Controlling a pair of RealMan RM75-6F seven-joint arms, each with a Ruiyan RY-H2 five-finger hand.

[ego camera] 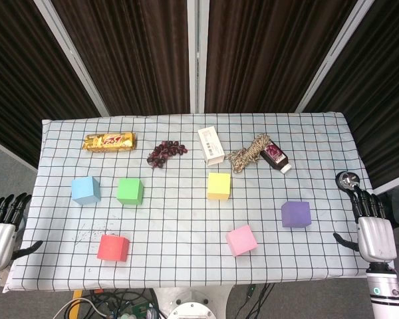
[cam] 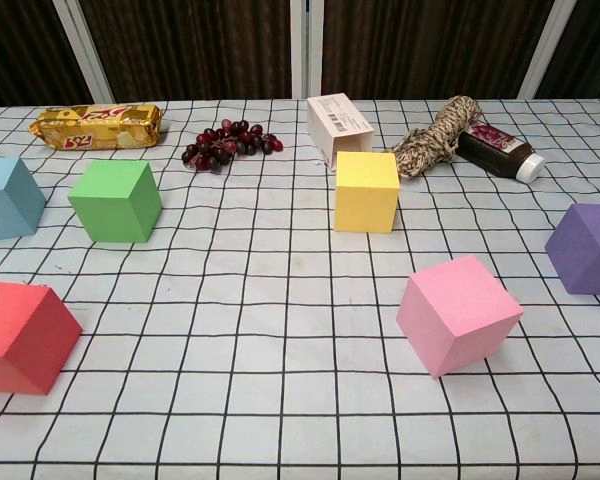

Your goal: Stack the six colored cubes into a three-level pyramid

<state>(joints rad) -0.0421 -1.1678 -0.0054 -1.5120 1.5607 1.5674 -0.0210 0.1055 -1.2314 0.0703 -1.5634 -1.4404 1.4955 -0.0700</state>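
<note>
both hands, left hand (ego camera: 0,232) at lower left and right hand (ego camera: 374,234) at lower right, held fingers spread, empty, off the table (ego camera: 186,266) edges. six cubes lay apart mid-frame: blue cube (ego camera: 85,190), green cube (ego camera: 130,191), yellow cube (ego camera: 219,186), purple cube (ego camera: 296,214), pink cube (ego camera: 241,240), red cube (ego camera: 113,248). along the top sat a snack bar (ego camera: 110,141), grapes (ego camera: 166,153), box (ego camera: 211,145), twine (ego camera: 249,154) and bottle (ego camera: 276,157).

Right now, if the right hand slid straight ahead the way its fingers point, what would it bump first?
Probably the small round metal thing just beyond the right hand, at the table's right edge; depth is hard to judge.

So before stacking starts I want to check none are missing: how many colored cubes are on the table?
6, none stacked or touching: blue cube and green cube back left, red cube front left, yellow cube centre, pink cube front, purple cube right.
</note>
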